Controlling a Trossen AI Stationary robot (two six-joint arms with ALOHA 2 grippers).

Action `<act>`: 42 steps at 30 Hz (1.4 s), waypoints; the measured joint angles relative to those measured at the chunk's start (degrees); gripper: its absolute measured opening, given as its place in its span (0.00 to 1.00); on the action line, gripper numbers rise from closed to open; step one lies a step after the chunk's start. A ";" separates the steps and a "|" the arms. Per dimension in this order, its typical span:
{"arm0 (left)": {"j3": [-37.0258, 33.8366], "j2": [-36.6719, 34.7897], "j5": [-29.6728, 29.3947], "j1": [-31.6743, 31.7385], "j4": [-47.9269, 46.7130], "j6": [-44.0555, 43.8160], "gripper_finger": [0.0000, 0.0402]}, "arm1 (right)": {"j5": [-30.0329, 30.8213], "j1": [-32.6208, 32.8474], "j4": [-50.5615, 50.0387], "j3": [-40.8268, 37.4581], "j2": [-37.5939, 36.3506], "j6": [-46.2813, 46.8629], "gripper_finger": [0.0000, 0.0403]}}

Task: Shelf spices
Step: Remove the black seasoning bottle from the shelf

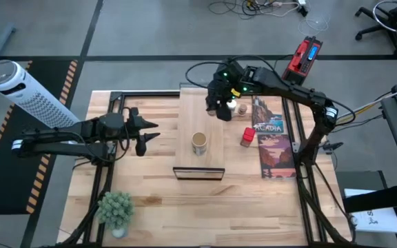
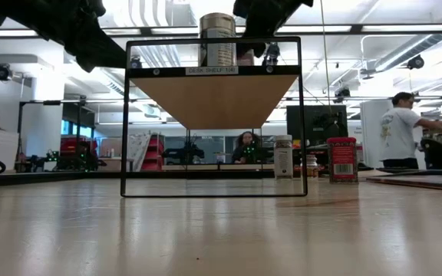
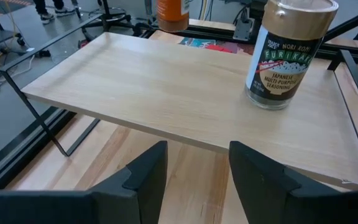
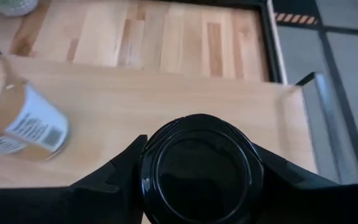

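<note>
The shelf (image 1: 200,117) is a pale board on a thin black frame, mid-table. The tan-topped round jar (image 1: 199,143) stands on it and also shows in the left wrist view (image 3: 288,53). My right gripper (image 1: 219,105) is over the shelf's far end, shut on the dark black-lidded jar (image 4: 197,174). The white-capped jar (image 1: 241,108) and the red tin (image 1: 247,136) stand on the tabletop to the right of the shelf. My left gripper (image 1: 150,134) is open and empty, level with the shelf's left edge (image 3: 135,134). My right gripper holds the black-lidded jar by its body, below the lid (image 4: 166,146), pinched between the two fingers (image 4: 114,174) on opposite sides. The fingers come from above, pointing down. The jar is upright over the shelf board. Whether its base rests on the board, I cannot tell.
A flat printed game box (image 1: 274,145) lies on the table to the right of the tin. A small potted plant (image 1: 116,208) stands at the near left. The shelf's black frame legs (image 2: 123,123) stand on the table. People show in the room behind (image 2: 405,130).
</note>
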 joint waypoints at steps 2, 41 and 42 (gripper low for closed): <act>0.00 -0.06 0.00 0.00 -0.01 -0.02 0.40 | 0.11 -0.09 -2.34 -0.01 -0.04 0.19 0.45; 0.07 0.07 0.00 0.00 1.66 -0.48 0.39 | 0.28 -0.09 18.31 -38.11 -26.23 13.84 0.46; 0.07 0.07 0.00 0.00 1.71 -0.50 0.39 | 0.43 -0.09 19.47 -39.55 -26.61 14.28 0.46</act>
